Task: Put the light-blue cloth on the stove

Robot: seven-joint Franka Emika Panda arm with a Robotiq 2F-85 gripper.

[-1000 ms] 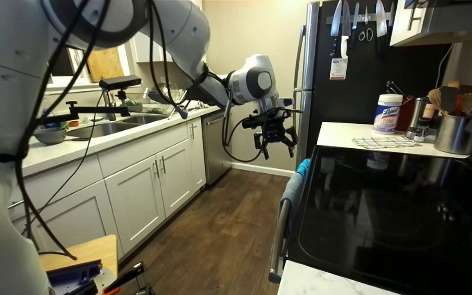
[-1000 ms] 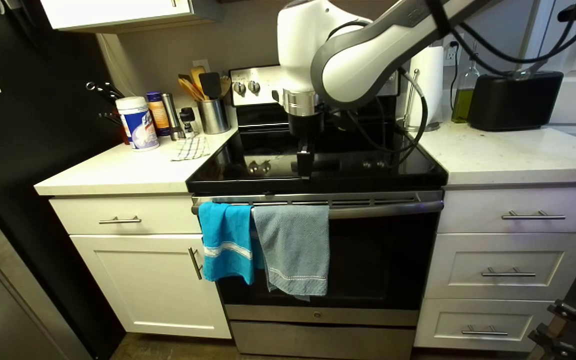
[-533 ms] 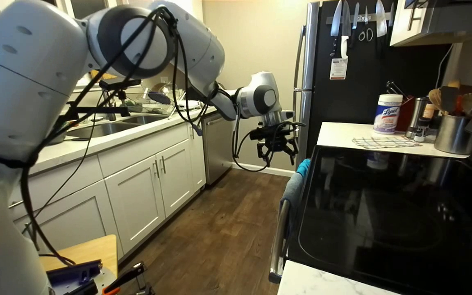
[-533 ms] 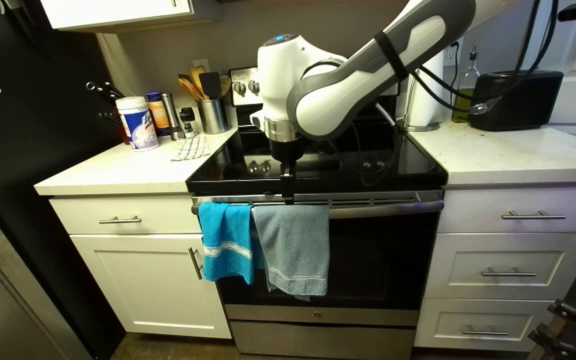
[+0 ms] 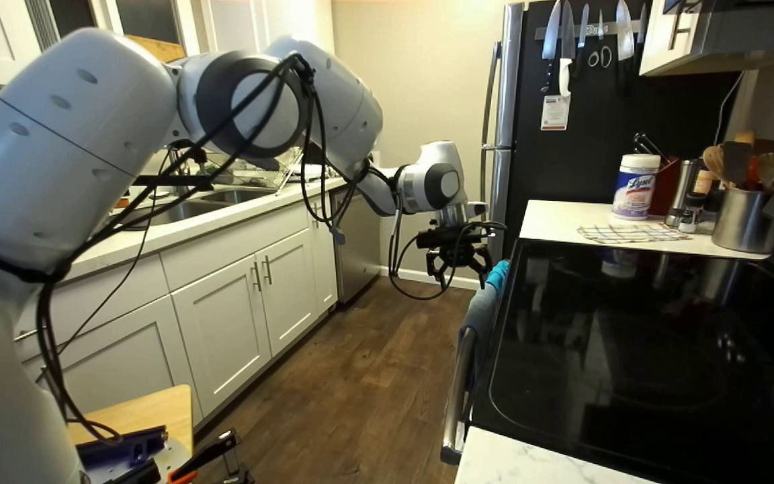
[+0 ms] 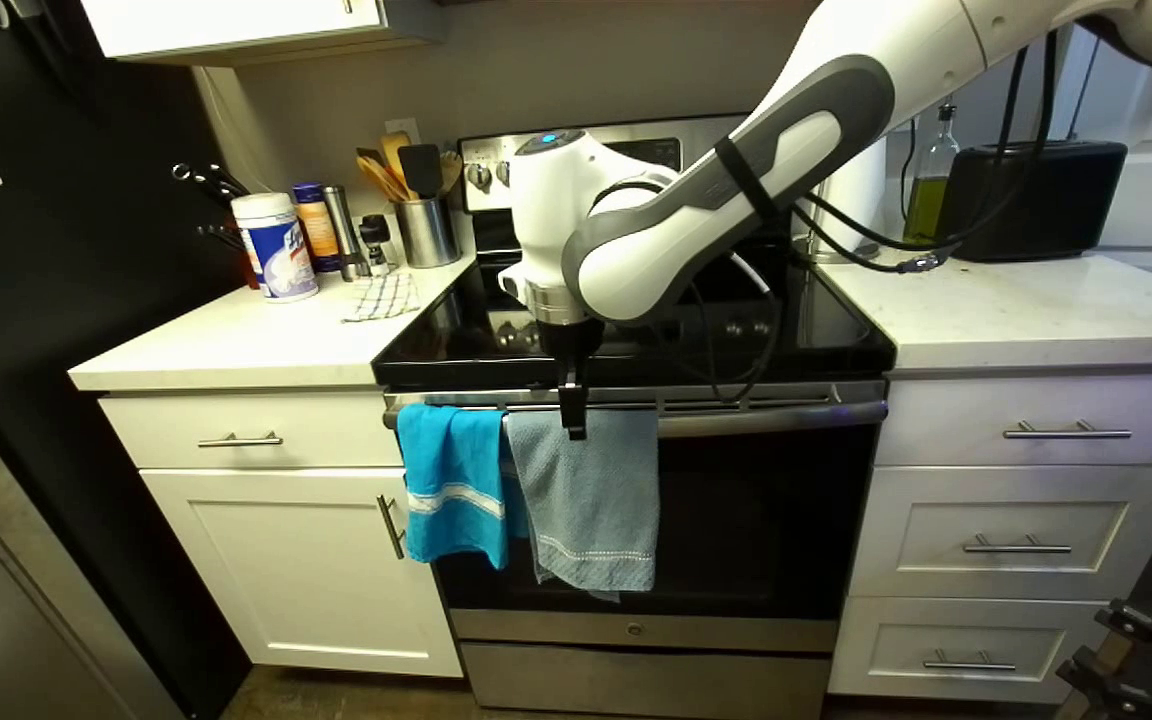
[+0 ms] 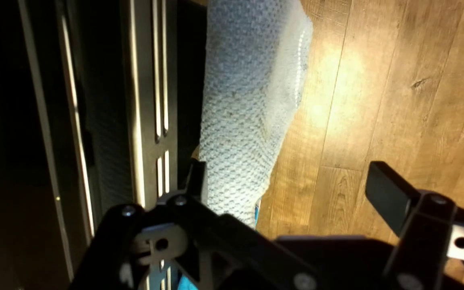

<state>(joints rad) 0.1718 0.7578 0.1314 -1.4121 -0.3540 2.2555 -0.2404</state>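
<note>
A grey-blue light cloth hangs over the oven door handle. It also shows in the other views. A brighter blue cloth with a white stripe hangs beside it, and a bit shows in the wrist view. The stove's black glass top is just behind the handle. My gripper is open and empty, pointing down at the cloth's top. In the wrist view, the jaws are wide apart; one finger overlaps the cloth's stove-side edge, the other is over the floor.
A Lysol tub, a checked cloth and a utensil pot stand on the counter beside the stove. A black fridge stands behind. A toaster is on the other counter.
My gripper has moved down from above the stove's front edge to the height of the handle and the cloth's top, shifting a little toward the bright blue cloth. The cloths have not moved.
</note>
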